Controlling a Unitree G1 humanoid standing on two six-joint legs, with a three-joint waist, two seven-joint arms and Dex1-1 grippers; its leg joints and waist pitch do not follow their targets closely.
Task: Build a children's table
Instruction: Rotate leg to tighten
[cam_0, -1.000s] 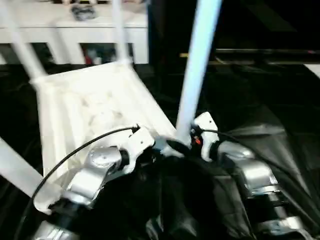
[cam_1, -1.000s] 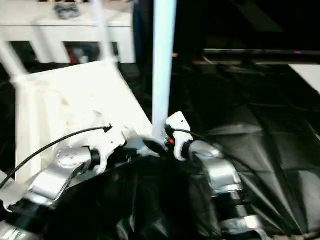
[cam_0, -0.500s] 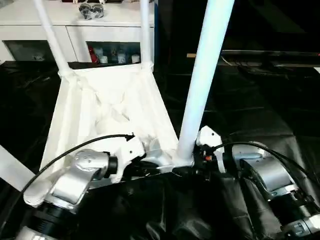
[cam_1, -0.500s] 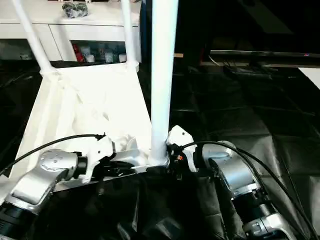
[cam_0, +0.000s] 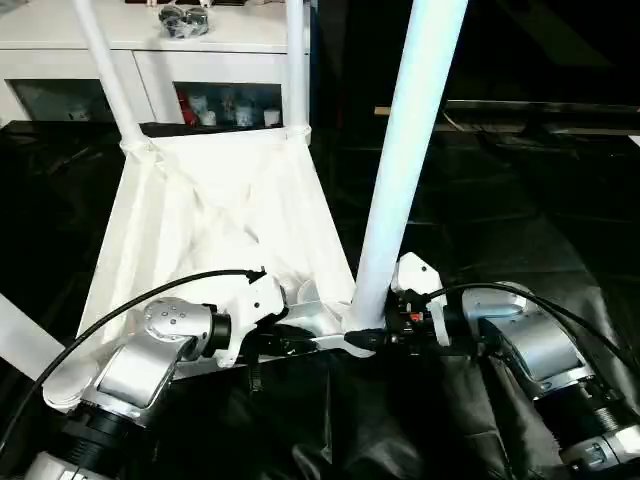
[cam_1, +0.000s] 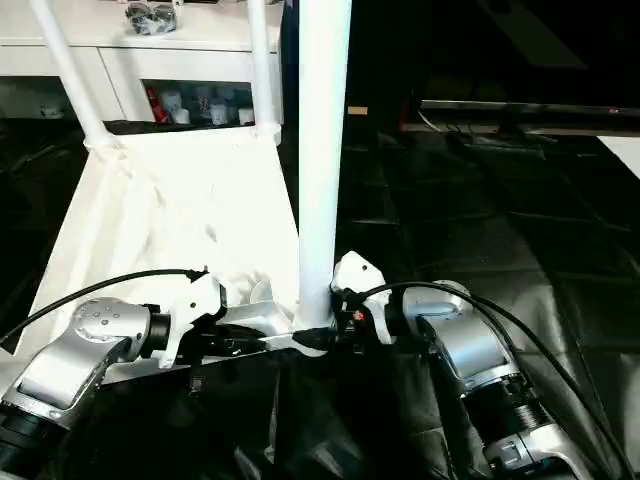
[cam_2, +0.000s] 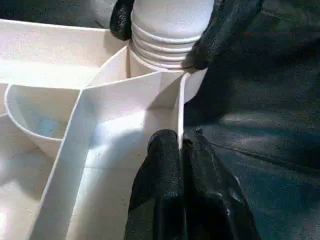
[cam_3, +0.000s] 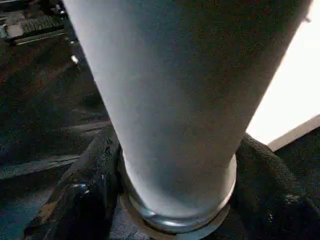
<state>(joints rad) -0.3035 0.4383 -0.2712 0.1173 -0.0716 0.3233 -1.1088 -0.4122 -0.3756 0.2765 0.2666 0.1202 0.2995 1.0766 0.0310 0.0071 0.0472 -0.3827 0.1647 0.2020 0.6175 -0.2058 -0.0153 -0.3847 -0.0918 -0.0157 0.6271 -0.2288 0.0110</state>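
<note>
White plastic is what I'm steadying on the left: my left gripper (cam_2: 181, 150) is pinching the table top's (cam_0: 200, 220) thin near-edge wall, fingers together on it, just left of the near-right corner socket (cam_2: 165, 65). The top is lying ribbed side up on the dark floor. Going right, the leg (cam_0: 405, 150) is standing upright in that socket — its long axis nearly vertical. My right gripper (cam_3: 172, 185) is bracketing its base from the right, fingers either side; whether they're actually clamped I cannot tell. That arm is nearer the leg, so I'm judging any turning or pressing falls to it.
</note>
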